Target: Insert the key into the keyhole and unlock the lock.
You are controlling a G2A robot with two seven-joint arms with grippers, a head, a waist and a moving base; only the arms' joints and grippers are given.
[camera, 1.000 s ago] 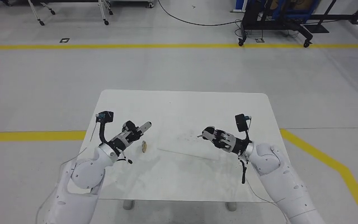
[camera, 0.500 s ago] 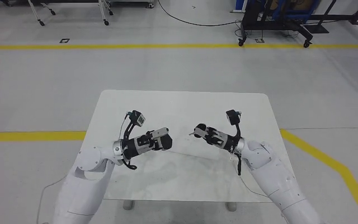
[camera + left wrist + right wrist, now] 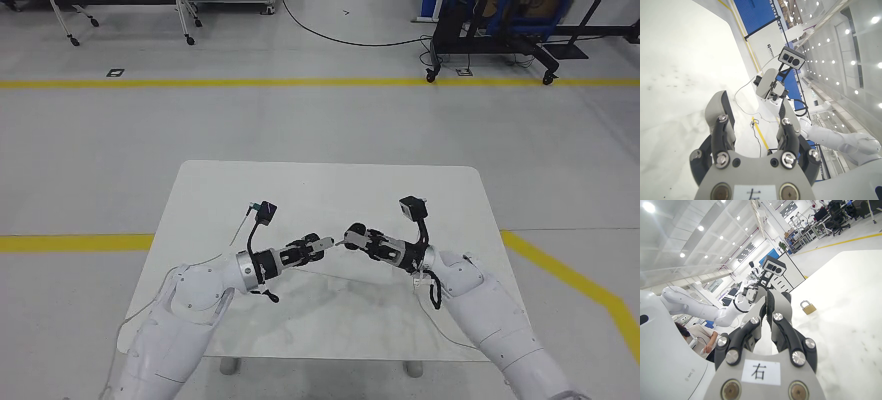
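Desk (image 3: 400, 190) under both arms, with my left claw (image 3: 753, 97) raised over its middle, spread wide and holding nothing, and my right claw (image 3: 769, 294) facing it almost nose to nose, closed tight, though whether a key sits in its grip I cannot tell. The padlock (image 3: 808, 308) lies loose on the desk, shackle closed, apart from both claws. My worry is twofold: the two claws are near enough to knock if I ease either forward, and an unheld padlock would skid away from any push at its keyhole.

Padlock (image 3: 808, 308) on table (image 3: 848, 285) — right fingers (image 3: 781, 307) pressed together
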